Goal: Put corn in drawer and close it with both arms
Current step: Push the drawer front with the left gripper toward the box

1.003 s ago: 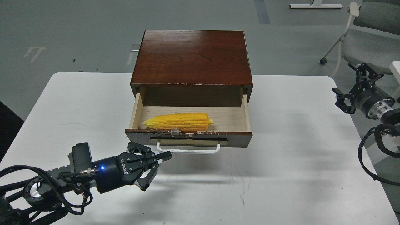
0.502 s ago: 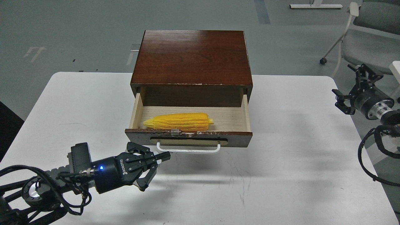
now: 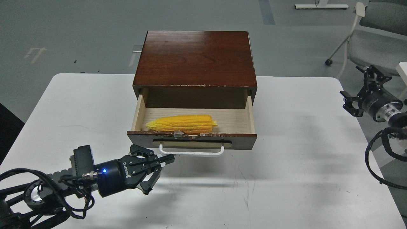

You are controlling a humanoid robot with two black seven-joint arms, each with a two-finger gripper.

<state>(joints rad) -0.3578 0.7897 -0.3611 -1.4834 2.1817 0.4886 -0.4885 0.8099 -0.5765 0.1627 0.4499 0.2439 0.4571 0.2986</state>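
Observation:
The corn (image 3: 182, 123) lies lengthwise inside the drawer (image 3: 241, 142), near its front, with its point to the left. The drawer is pulled out of the dark brown cabinet (image 3: 195, 57), and its white bar handle (image 3: 190, 152) faces me. My left gripper (image 3: 161, 173) is closed and empty, over the table just in front of the drawer's left front corner, with its upper fingertip next to the handle's left end. My right gripper (image 3: 361, 90) is open and empty, off the table's right edge and far from the drawer.
The white table (image 3: 286, 178) carries only the cabinet. A grey wheeled chair (image 3: 365, 41) stands on the floor at the back right, behind my right arm. Black cables (image 3: 378, 159) hang by the table's right edge.
My right gripper has drifted slightly to the right, away from the table. My left gripper, the drawer and the corn have hardly moved.

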